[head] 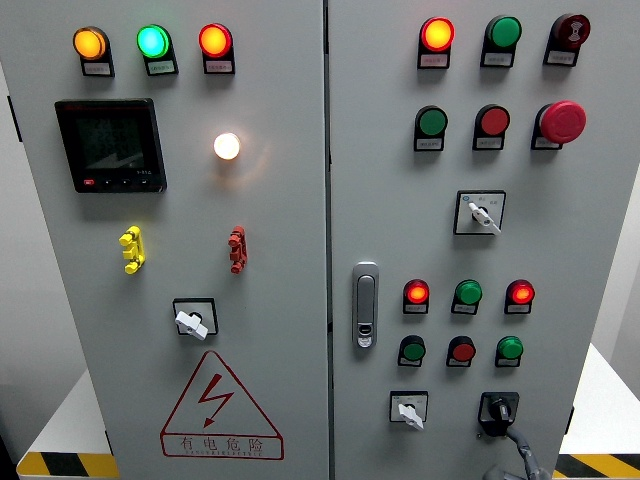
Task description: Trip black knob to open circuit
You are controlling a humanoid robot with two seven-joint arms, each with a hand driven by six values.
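Note:
The black knob (497, 410) sits on a black square plate at the lower right of the right cabinet door, its pointer turned roughly upward. Only the top of my right hand (518, 452) shows. It rises grey from the bottom edge right of the middle, and its tip reaches the knob's lower edge. Most of the hand is cut off by the frame, so its grip is hidden. My left hand is out of sight.
A white selector switch (409, 410) is left of the knob, another (481, 213) higher up, and a third (193, 320) on the left door. A door latch (365, 305), lit indicator lamps, a red mushroom button (562, 121) and a warning triangle (220, 408) fill the panel.

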